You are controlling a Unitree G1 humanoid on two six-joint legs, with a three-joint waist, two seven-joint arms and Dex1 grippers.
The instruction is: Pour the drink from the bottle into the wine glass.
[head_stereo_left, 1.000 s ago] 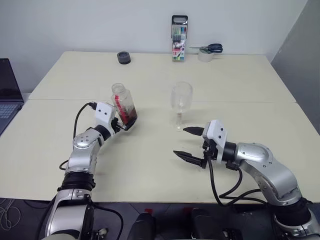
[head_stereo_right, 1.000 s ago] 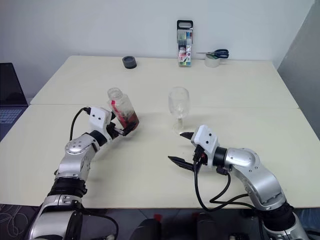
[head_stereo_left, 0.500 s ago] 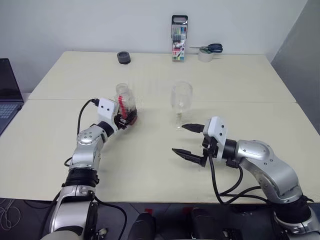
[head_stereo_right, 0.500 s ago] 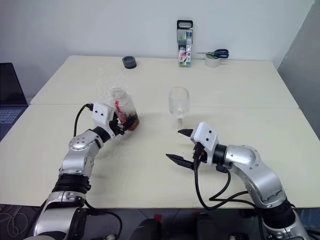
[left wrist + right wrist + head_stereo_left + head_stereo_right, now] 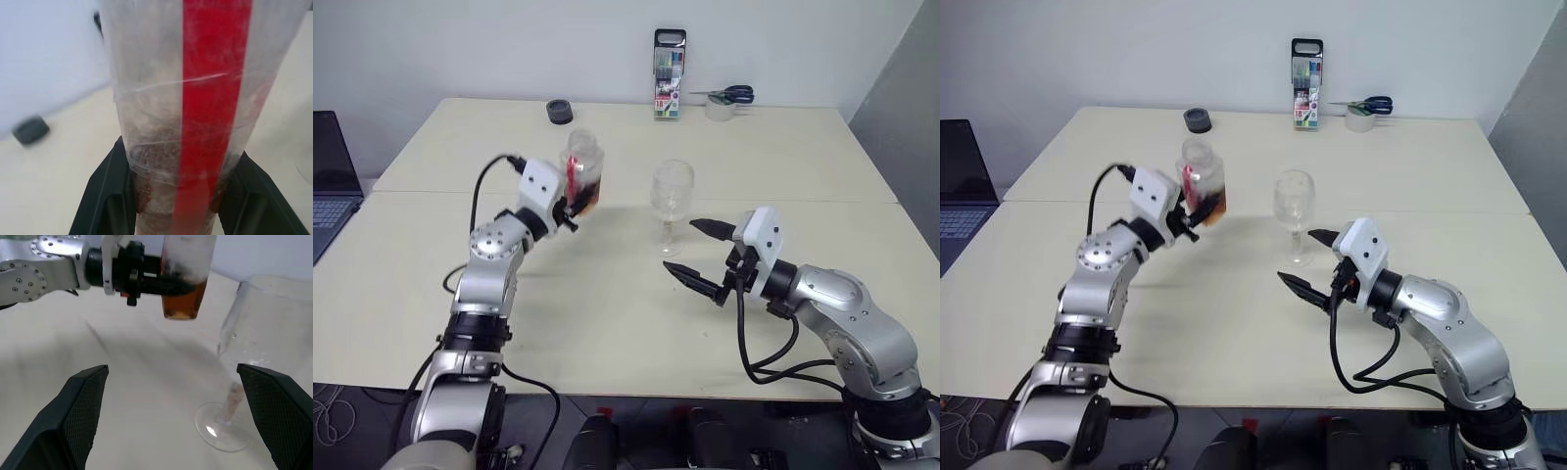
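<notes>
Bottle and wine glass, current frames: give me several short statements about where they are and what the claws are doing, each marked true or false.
1. The left claw is shut on the bottle and holds it clear of the table. True.
2. The wine glass lies on its side. False: it stands upright on its foot.
3. The right claw grips the glass stem. False: its fingers are spread open, near the glass but not touching it.
4. The drink sits in the bottle's lower part. True.
5. The glass bowl is full of drink. False: it looks empty.
</notes>
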